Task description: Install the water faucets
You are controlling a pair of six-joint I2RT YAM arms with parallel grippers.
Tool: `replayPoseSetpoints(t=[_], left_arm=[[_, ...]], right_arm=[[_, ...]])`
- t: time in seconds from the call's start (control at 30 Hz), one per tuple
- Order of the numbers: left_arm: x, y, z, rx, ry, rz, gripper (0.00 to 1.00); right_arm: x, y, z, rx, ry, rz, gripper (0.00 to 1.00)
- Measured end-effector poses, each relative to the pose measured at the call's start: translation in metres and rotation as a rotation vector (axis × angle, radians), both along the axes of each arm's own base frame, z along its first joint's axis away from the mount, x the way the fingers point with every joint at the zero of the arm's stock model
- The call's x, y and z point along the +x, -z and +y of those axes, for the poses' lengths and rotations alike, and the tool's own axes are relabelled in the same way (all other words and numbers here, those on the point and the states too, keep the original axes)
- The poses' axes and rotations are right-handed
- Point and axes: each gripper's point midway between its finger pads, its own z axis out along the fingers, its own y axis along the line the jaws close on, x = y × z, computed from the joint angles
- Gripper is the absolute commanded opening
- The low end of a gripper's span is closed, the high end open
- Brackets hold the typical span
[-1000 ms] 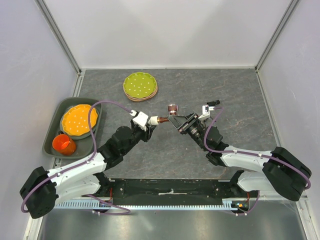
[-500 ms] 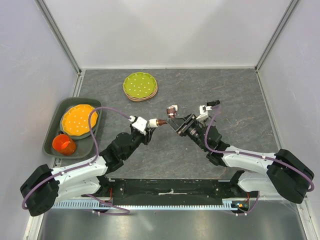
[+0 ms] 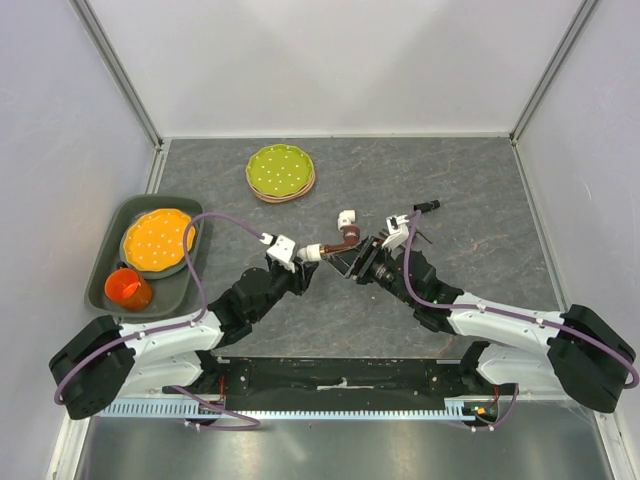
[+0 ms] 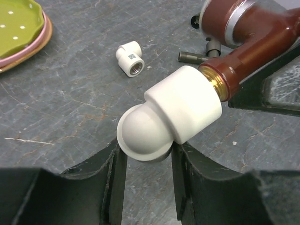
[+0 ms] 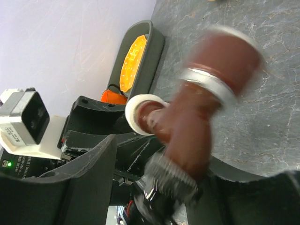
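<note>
At the left of the overhead view a grey tray (image 3: 100,262) holds an orange plate (image 3: 157,240) and an orange cup (image 3: 127,289), while a green plate (image 3: 280,170) tops a small stack at upper centre. Mid-frame, the left gripper (image 4: 146,152) pinches a white elbow fitting (image 4: 173,112) with the reddish-brown faucet (image 4: 243,42) seated in its mouth. The right gripper (image 3: 350,260) has its jaws spread on either side of that faucet.

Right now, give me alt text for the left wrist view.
The left gripper clamps a white elbow fitting with the reddish-brown faucet screwed into it, above the grey table. Behind lie a second white elbow and a green plate.
</note>
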Motion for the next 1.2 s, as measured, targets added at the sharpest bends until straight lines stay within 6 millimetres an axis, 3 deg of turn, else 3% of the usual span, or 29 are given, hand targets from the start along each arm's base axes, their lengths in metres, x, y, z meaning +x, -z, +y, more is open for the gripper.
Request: replayPoseSetpoints(t=[0.2,0.4,0.63,0.87,1.2], left_arm=[[-0.004,0.006,-0.007,-0.059,0.004,0.065,0.02],[-0.002,0.019,-0.004,-0.115,-0.006,0.160,0.02],[-0.003,0.045,0.000,-0.105,-0.025,0.267,0.02],[-0.002,0.060,0.011,-0.090,-0.074,0.348,0.02],[0.008,0.053,0.035,-0.183,-0.141,0.458,0.02]], right_arm=[[-0.001,-0.007,-0.002,-0.024,-0.005,-0.033,0.77],[0.000,-0.003,-0.006,-0.065,0.003,-0.043,0.82],[0.000,0.007,-0.013,-0.155,0.008,-0.068,0.83],[0.000,0.013,-0.027,-0.348,-0.031,-0.232,0.83],[-0.021,0.036,-0.021,-0.592,-0.227,-0.478,0.86]])
